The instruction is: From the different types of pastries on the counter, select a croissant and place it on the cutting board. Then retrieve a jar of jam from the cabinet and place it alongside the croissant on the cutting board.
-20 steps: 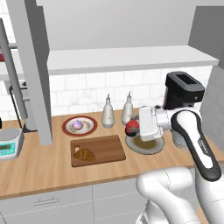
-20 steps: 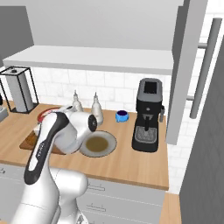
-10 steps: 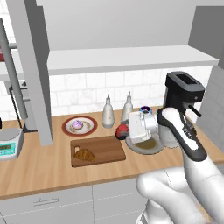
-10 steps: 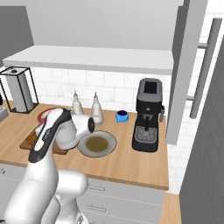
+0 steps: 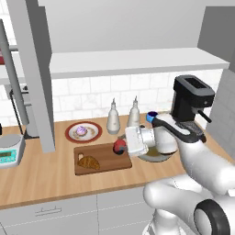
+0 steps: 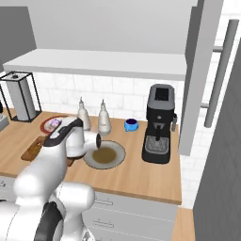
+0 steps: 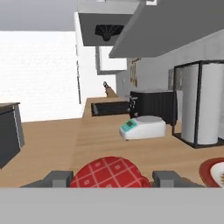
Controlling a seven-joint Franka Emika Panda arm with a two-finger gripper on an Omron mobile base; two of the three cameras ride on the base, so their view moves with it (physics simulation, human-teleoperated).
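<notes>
The second half of the task is judged to be in hand: the croissant [image 5: 89,162] is already laid on the near left part of the cutting board [image 5: 108,153], and the jar of jam [image 5: 120,146] is carried in the pincer [image 5: 122,146], whose jaws are wide apart around it. In the hand view the jar's red chequered lid [image 7: 111,173] is seen clamped between the two fingertips [image 7: 57,178]. The jar is held sideways just above the right end of the board, apart from the croissant. The next move is judged to call for the jar to be lowered onto bare board to the right of the croissant, preferably turned upright, and only then released. The cupcake [image 5: 81,131] is left on its plate [image 5: 71,133] at the far side of the worktop [image 5: 41,176].
</notes>
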